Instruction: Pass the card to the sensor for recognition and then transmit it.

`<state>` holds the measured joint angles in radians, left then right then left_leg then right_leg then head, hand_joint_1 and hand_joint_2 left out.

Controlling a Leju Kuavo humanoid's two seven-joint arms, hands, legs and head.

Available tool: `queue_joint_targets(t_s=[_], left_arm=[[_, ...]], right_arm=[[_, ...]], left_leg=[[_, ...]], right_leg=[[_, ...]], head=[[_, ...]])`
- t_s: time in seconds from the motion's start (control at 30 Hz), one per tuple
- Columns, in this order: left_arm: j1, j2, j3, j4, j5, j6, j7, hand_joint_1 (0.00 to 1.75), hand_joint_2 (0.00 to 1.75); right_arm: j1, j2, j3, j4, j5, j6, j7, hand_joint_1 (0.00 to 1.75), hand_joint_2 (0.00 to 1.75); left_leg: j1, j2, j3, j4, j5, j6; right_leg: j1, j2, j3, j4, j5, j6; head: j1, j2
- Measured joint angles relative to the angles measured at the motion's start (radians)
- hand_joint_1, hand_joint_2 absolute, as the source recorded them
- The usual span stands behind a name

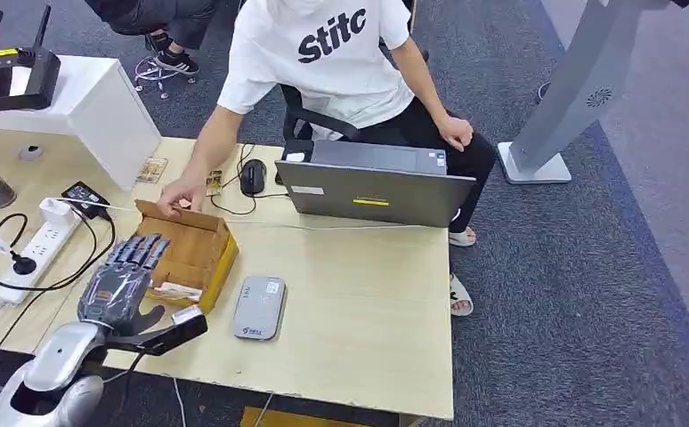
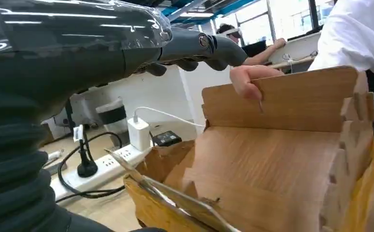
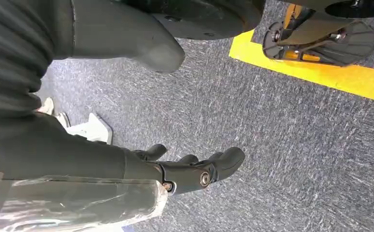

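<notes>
The left hand [image 1: 120, 274] hovers over the near-left part of the wooden box [image 1: 200, 252], fingers extended and spread, pointing toward 1 o'clock; it holds nothing. In the left wrist view the fingers [image 2: 209, 48] reach out above the box [image 2: 281, 159] without touching it. A card [image 1: 178, 291] lies at the box's near edge, at about 3 to 4 o'clock from the left hand. Whether it rests inside or on the rim cannot be told.

The grey sensor [image 1: 259, 307] lies flat on the table [image 1: 368, 329], just beside the box at its 4 o'clock.

The right hand [image 3: 190, 169] hangs above the grey carpet [image 3: 281, 135], fingers loosely extended, empty.

A seated person's hand [image 1: 179, 193] touches the far wall of the box, at 12 o'clock from it. Further cards [image 1: 152, 169] lie on the table at 11 o'clock from the box. A laptop [image 1: 375, 184] stands at 2 o'clock from the box, with a mouse [image 1: 252, 176] to its left. A power strip [image 1: 40, 247] lies at 9 o'clock from the box.
</notes>
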<state>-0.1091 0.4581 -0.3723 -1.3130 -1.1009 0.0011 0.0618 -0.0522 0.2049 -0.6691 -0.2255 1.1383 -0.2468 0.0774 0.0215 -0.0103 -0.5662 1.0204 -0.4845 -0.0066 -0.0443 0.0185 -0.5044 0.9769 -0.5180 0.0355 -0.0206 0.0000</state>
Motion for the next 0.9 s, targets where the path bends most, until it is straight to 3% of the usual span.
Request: queue_joint_targets(t_s=[0.37,0.43,0.57,0.67,0.73,0.9], left_arm=[[-0.028,-0.034,-0.002,0.078,-0.01,0.006,-0.016,0.0,1.75],[-0.031,-0.04,-0.002,0.088,-0.006,0.008,-0.025,0.09,1.75],[-0.033,-0.047,-0.002,0.1,0.01,0.007,-0.039,0.49,1.75],[-0.033,-0.048,-0.002,0.105,0.014,0.006,-0.044,1.15,1.75],[-0.033,-0.048,-0.002,0.106,0.019,0.005,-0.044,1.43,1.75],[-0.033,-0.048,-0.002,0.113,0.032,0.004,-0.055,1.48,1.75]], right_arm=[[-0.001,0.0,0.0,0.0,0.013,0.007,0.003,0.0,1.75],[-0.001,0.0,0.0,0.0,0.014,0.007,0.003,0.0,1.75],[-0.001,0.0,0.0,0.0,0.016,0.007,0.003,0.0,1.75],[-0.001,0.0,0.0,0.0,0.02,0.008,0.003,0.0,1.75],[-0.001,0.0,0.0,0.0,0.023,0.008,0.003,0.0,1.75],[-0.001,0.0,0.0,0.0,0.027,0.008,0.003,0.0,1.75]], left_leg=[[0.0,0.0,0.0,0.0,0.0,0.0],[0.0,0.0,0.0,0.0,0.0,0.0],[0.0,0.0,0.0,0.0,0.0,0.0],[0.0,0.0,0.0,0.0,0.0,0.0],[0.0,0.0,0.0,0.0,0.0,0.0],[0.0,0.0,0.0,0.0,0.0,0.0]], right_leg=[[0.0,0.0,0.0,0.0,0.0,0.0],[0.0,0.0,0.0,0.0,0.0,0.0],[0.0,0.0,0.0,0.0,0.0,0.0],[0.0,0.0,0.0,0.0,0.0,0.0],[0.0,0.0,0.0,0.0,0.0,0.0],[0.0,0.0,0.0,0.0,0.0,0.0]], head=[[0.0,0.0],[0.0,0.0],[0.0,0.0],[0.0,0.0],[0.0,0.0],[0.0,0.0]])
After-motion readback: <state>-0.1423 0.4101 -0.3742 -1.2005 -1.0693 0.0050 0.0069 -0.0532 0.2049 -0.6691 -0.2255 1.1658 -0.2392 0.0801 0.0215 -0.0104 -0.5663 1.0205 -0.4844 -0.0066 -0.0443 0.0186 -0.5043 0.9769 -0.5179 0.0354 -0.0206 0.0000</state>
